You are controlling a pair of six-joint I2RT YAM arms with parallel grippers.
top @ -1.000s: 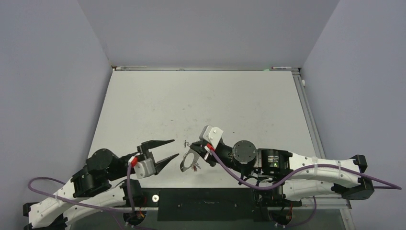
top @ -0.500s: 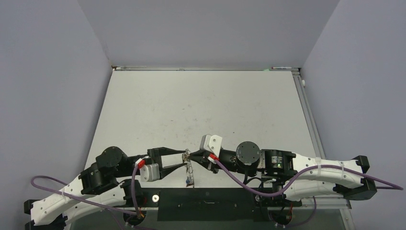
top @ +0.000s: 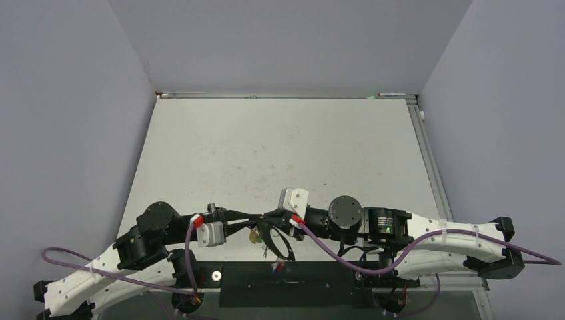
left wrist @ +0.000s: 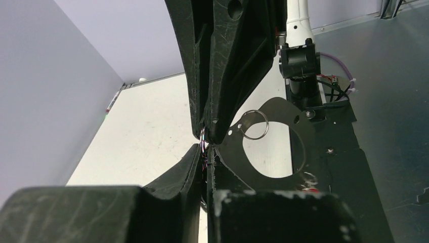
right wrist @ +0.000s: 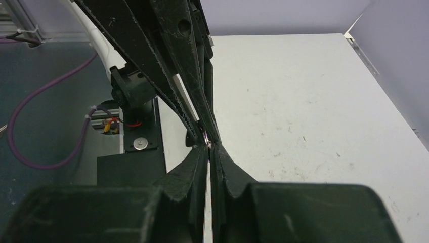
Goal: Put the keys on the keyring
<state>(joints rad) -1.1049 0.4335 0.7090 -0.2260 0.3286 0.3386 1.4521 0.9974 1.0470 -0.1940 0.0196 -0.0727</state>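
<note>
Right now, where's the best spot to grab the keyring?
Probably pinch the keyring by its flat rim, at the end away from the dangling keys, coming edge-on from the side: that band is thin and bare.

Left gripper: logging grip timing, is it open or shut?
Shut: in the left wrist view the left gripper has its fingers meeting at the tips, no gap.

Worktop (top: 280, 147): white, scuffed, small dark specks. Lavender walls (top: 66, 100) box it in left, back and right. Metal rail (top: 430, 167) runs along its right edge. Black plate (top: 320, 285) sits at its near edge, with a silver round fastener (top: 215, 275) at the left end.
</note>
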